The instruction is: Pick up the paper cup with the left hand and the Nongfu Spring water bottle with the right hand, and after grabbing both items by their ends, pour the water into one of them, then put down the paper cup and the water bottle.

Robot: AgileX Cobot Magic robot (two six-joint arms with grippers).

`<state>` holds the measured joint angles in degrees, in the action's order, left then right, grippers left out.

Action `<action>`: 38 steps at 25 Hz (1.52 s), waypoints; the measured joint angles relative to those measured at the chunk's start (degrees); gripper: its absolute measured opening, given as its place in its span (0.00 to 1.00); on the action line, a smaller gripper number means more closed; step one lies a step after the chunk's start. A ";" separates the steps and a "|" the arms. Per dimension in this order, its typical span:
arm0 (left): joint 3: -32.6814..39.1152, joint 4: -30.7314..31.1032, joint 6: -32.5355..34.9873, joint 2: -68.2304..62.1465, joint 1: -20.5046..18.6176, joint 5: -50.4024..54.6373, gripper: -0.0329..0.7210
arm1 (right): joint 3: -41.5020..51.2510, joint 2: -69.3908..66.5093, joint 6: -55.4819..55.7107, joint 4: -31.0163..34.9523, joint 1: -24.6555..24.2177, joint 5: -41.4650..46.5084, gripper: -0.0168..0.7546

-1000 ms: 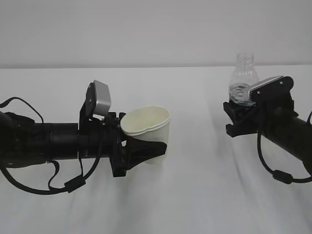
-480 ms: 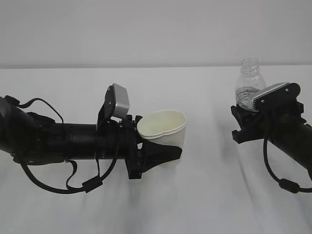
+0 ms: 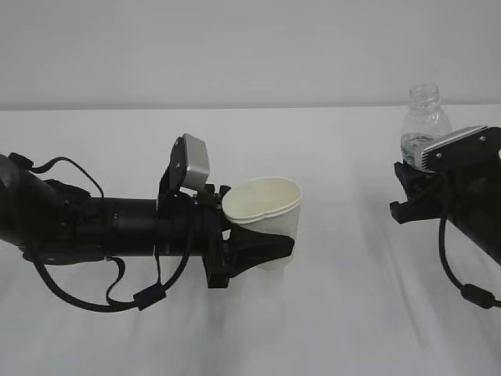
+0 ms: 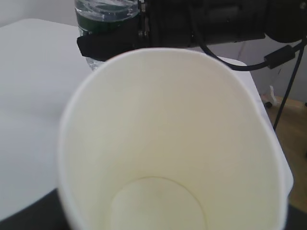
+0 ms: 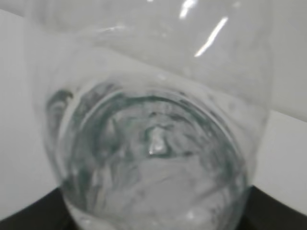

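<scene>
The white paper cup (image 3: 264, 205) stands upright at mid-table, and my left gripper (image 3: 272, 241) is shut on its lower wall from the left. Its rim is squeezed slightly out of round. In the left wrist view the cup's (image 4: 168, 143) cream inside fills the frame and looks dry. The clear Nongfu Spring water bottle (image 3: 425, 125) is upright and capless at the far right. My right gripper (image 3: 412, 186) is shut on its lower body, hiding the base. The right wrist view looks through the bottle (image 5: 153, 143), where a little water (image 5: 158, 196) shows low down. Whether either thing touches the table I cannot tell.
A white cloth covers the table (image 3: 344, 313), and a plain pale wall rises behind it. In the left wrist view the bottle's greenish lower part and the right arm (image 4: 206, 19) sit just beyond the cup's rim. The table's far edge and brown floor (image 4: 292, 139) show at right.
Both arms have shifted to the right. The left one carried the cup along and has now slowed; the right one carried the bottle further toward the right edge.
</scene>
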<state>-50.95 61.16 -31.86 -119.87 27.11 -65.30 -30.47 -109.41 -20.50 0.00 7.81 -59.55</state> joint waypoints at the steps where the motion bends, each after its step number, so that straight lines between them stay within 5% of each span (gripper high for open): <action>1: 0.00 0.00 0.00 0.00 0.12 -0.03 0.63 | 0.24 0.00 0.00 0.32 0.00 0.00 0.56; 38: -5.68 0.50 -1.60 -1.13 3.24 4.33 0.63 | 1.18 1.25 -16.21 -0.42 0.00 -0.11 0.56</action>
<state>-56.64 61.66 -33.45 -121.00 30.34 -60.97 -29.30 -108.17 -36.71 -0.42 7.81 -59.66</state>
